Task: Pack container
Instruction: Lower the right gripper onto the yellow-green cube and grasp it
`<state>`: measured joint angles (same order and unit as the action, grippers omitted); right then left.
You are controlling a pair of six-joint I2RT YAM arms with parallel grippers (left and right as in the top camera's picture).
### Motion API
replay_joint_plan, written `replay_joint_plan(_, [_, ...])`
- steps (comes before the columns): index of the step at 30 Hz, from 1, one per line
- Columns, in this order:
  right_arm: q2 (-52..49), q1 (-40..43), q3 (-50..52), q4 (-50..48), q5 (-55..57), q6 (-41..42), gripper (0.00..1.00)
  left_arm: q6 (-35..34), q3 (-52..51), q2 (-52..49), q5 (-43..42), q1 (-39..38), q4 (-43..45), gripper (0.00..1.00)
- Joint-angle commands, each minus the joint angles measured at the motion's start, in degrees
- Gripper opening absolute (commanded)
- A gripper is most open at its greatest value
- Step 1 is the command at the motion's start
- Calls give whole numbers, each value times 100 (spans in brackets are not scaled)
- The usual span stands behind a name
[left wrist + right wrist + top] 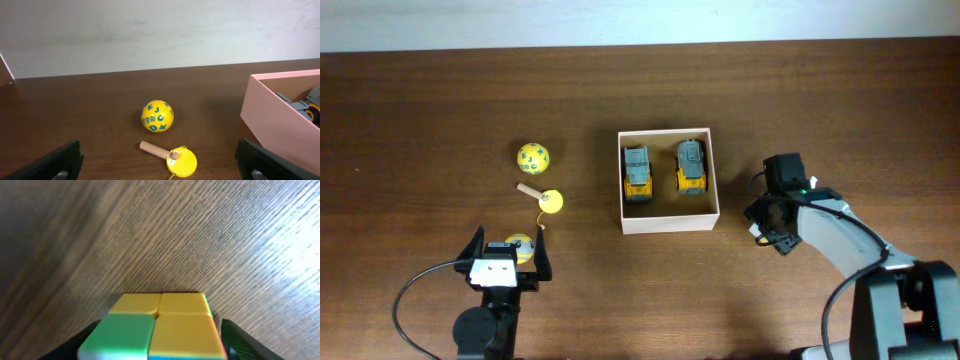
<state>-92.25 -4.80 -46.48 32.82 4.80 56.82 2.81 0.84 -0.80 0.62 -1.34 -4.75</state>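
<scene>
Cube (157,330) first: its yellow and green faces fill the bottom of the right wrist view, set between the right gripper's (765,225) dark fingers. They flank it on both sides, but I cannot tell whether they press it or only bracket it. The cube's lower part is cut off, and from overhead the wrist hides most of it. My left gripper (508,250) hangs spread wide over a small yellow ball (520,247), holding nothing. The container (670,222) lies to the right gripper's left, just beside it, so the right arm is clearly the nearer one. Two toy trucks (638,172) sit lengthwise in the container, with tan floor showing nearer me. Beyond the left gripper lie a stick with a yellow disc (542,197) and a lettered ball (532,156).
</scene>
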Motion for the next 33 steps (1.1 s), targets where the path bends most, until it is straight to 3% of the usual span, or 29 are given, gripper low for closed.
replay_joint_plan(1, [-103,37,63,-79,-31,26,68,92,-31,17,-46,35,-4,99])
replay_joint_plan(14, [-103,37,63,-221,-31,-109,49,92,-31,17,-46,35,-4,99])
replay_joint_plan(23, [-68,37,15,-219,-125,-616,48,92,-31,17,-44,35,-4,99])
replay_joint_plan(33, [420,37,-577,94,-271,-1963,48,92,-31,17,-46,35,-4,99])
